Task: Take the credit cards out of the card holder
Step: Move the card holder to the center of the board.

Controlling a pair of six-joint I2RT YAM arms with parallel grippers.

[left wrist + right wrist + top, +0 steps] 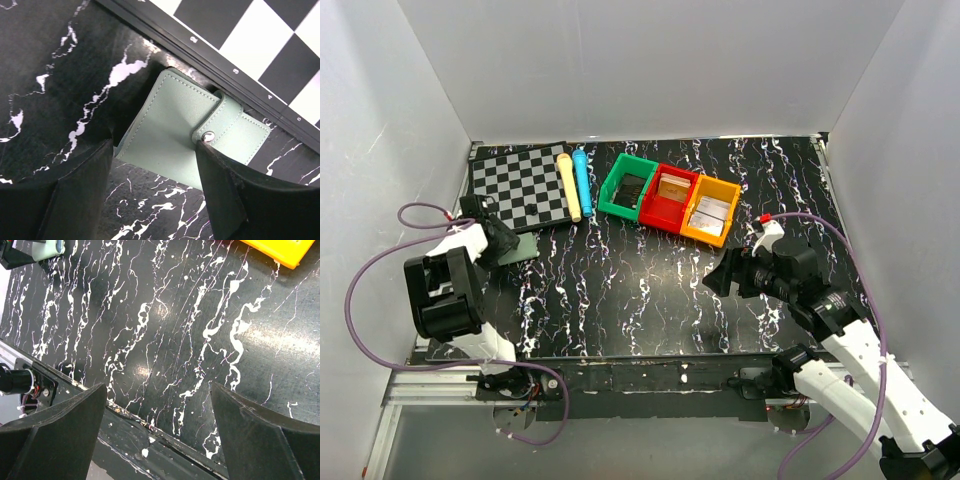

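- The left gripper (154, 150) is held with its jaws apart and nothing is clamped. In the top view it is seen at the table's left side (503, 238).
- The card holder (167, 132) is laid flat on the black marbled table (60, 75), directly under and between this gripper's fingers. Its tab is fastened by a snap (208, 135) right at one fingertip (207, 152); contact cannot be told.
- The credit cards are hidden, as the holder is shut.
- A chessboard (520, 185) is set just beyond the holder, ahead of the left gripper.
- A yellow cylinder (566, 185) and a blue cylinder (583, 180) are placed to its right.
- A green bin (612, 190), a red bin (658, 212) and an orange bin (705, 235) are lined up farther right.
- The right gripper (157, 387) is spread wide over bare table with nothing gripped, and the orange bin is just ahead of it.
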